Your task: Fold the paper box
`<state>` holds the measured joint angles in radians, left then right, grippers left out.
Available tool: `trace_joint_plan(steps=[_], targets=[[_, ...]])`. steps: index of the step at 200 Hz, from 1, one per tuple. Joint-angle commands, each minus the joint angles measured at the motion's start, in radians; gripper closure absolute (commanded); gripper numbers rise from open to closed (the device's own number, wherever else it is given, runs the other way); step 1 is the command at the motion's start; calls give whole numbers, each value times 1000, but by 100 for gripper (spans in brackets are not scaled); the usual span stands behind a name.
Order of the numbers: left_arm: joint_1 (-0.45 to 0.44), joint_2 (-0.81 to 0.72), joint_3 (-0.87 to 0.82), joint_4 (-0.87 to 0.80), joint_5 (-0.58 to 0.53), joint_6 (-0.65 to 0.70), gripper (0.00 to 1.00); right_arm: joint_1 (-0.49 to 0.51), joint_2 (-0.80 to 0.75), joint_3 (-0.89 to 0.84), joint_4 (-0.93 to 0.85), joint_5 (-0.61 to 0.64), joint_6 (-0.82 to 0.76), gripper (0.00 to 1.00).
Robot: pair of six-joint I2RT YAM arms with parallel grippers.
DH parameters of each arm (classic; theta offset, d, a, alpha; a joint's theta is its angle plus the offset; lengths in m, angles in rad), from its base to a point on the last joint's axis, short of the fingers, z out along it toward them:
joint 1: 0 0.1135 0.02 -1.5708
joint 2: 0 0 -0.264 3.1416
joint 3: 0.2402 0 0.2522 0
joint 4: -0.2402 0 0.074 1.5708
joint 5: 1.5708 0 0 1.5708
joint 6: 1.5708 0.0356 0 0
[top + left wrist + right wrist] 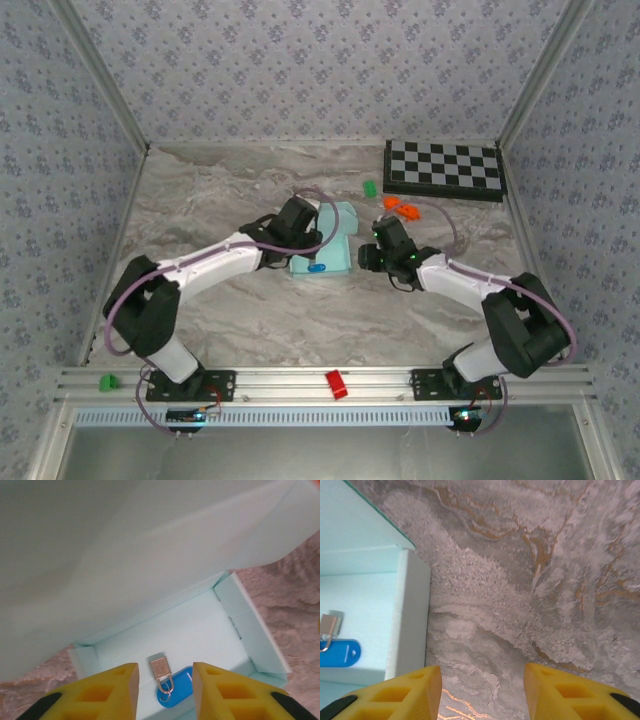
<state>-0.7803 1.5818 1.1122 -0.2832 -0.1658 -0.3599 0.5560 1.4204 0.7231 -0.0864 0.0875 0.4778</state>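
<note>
The paper box [338, 240] is pale turquoise and stands in the middle of the table with its lid flap raised. My left gripper [303, 222] is at its left side. In the left wrist view the left gripper [166, 690] is open above the box floor [200, 630], with the lid [125, 555] hanging over it. A small padlock [161, 667] and a blue tag [179, 690] lie inside the box. My right gripper [374, 252] is just right of the box. The right gripper [482, 690] is open over bare table, beside the box wall [412, 615].
A black-and-white checkerboard [445, 168] lies at the back right. A green block [370, 187] and orange pieces [402, 208] sit behind the box. A red block [336, 384] and a green block [107, 381] rest on the front rail.
</note>
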Motion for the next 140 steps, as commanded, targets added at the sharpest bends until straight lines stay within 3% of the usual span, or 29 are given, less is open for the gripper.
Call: trace_joint_plan(steps=[1, 18, 56, 96, 140], targets=[[-5, -111, -6, -41, -54, 36, 62, 0, -65, 31, -28, 31, -53, 50], [4, -173, -25, -61, -94, 49, 57, -5, -90, 40, -37, 6, -98, 47], [81, -246, -54, -125, -58, 93, 45, -19, -97, 104, -95, -75, -246, 42], [179, -252, -77, -133, 85, 169, 29, -59, -46, 202, -154, -176, -324, 38], [278, -182, -68, -87, 243, 195, 27, -96, 51, 306, -198, -241, -337, 37]])
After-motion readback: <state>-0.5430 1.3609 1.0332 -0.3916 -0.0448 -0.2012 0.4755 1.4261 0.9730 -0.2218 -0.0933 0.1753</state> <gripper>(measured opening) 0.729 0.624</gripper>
